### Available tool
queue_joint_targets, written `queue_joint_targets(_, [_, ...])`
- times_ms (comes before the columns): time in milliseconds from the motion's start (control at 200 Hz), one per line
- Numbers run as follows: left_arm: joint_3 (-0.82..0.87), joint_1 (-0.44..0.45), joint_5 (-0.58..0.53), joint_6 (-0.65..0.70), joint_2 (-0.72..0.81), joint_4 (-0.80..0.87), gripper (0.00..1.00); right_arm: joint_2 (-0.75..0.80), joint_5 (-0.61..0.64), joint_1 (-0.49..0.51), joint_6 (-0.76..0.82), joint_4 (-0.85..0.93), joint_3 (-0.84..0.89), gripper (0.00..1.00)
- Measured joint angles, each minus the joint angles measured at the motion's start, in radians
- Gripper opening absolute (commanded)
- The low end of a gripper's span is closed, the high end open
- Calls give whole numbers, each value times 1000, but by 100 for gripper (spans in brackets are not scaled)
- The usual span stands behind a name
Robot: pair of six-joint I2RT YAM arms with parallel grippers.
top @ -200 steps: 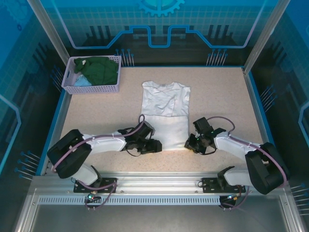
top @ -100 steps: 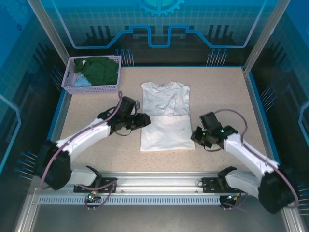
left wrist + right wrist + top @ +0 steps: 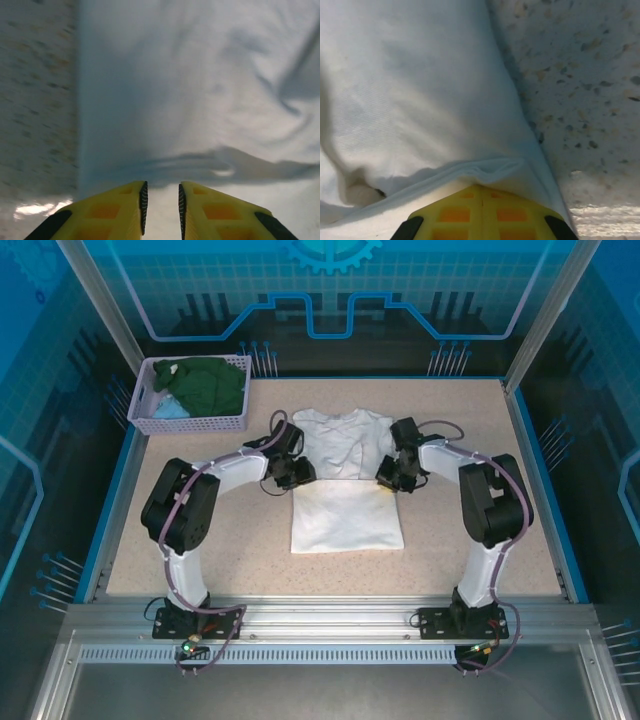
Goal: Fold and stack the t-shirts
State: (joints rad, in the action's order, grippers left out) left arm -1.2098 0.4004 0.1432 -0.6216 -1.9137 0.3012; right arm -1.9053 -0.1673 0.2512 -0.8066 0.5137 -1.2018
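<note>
right end effector (image 3: 482, 192) tips are visible over the white t-shirt (image 3: 415, 90).

Lavender mesh basket (image 3: 190, 423) at the far left corner, speckled beige tabletop (image 3: 330, 575); aluminium rail (image 3: 330, 615) along near edge

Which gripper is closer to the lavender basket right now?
Left. The left gripper is at the edge of the white t-shirt facing the basket; the right gripper is across the shirt at its opposite edge.
</note>
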Motion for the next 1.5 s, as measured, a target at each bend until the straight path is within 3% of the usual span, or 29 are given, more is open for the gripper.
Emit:
queue_joint_targets(245, [14,-49,-11,0,-21,-23,31,-8,-89,-50,-14,-49,19,12])
queue_joint_targets(425, [25,-48,-17,-4,26,-9,49,54,-111,-55,-30,-117,96,34])
queue_joint_targets(565, [60,-35,-39,-6,206,8,63,200,-95,-55,-38,-127,217,43])
queue_joint_targets(690, [113,33,-67,-9,387,9,77,351,-88,-56,-22,-146,332,49])
queue_joint_targets(870, [359,143,-30,-27,590,24,89,577,-99,-56,11,-169,578,67])
queue_joint_targets(980, [543,142,26,-60,672,37,87,779,-100,-56,28,-138,704,75])
queue_joint_targets(1110, [681,140,111,-120,752,25,60,999,-102,-55,38,-95,776,79])
queue_joint_targets(1166, [710,140,150,-138,765,-6,55,1046,-101,-55,39,-84,788,76])
queue_joint_targets(1371, [771,140,241,-241,756,-132,51,979,-99,-54,62,-44,797,63])
queue_joint_targets(1501, [775,140,272,-284,711,-194,47,909,-103,-48,83,-42,797,60])
